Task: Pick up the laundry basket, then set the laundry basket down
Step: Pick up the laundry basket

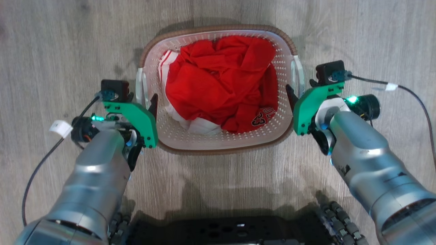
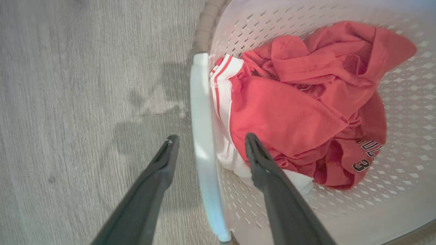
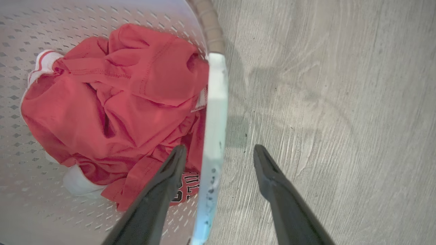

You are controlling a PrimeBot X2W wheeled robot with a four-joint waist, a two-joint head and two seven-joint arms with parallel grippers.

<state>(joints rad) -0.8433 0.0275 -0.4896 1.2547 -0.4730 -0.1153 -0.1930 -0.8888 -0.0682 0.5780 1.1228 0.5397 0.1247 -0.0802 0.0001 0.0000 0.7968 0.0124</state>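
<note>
Nearest me, both forearms reach forward and down over the floor (image 1: 218, 183).

Left claw (image 2: 212, 137): released, jaws wide. One finger is outside the basket (image 1: 180, 134) and one inside, with the left handle (image 2: 201, 112) running between them. Right claw (image 3: 219, 147): also released, astride the right handle (image 3: 215, 102). Neither grasps anything yet. I can't tell whether any finger touches plastic.

The basket sits on the floor between the two claws, squarely ahead. Red clothes (image 1: 221, 78) are heaped inside, and the brown rim (image 1: 218, 28) curves round the far side.

Step in hand, as I read it: close on both handles for the lift. Notes to self:
- The left handle lies nearer the outer finger and the right one nearer the inner finger. Expect the basket to nudge sideways as the jaws close. Close both together so neither side drags it.
- Each inner finger hangs just over the cloth. Keep fabric out of the pinch, since a grip through cloth would likely slip.
- The handles look thin and smooth. Seat them deep between the fingers, not at the tips.
- Raise both arms at one rate. The load looks roughly centred, so a level lift should hold it.
</note>
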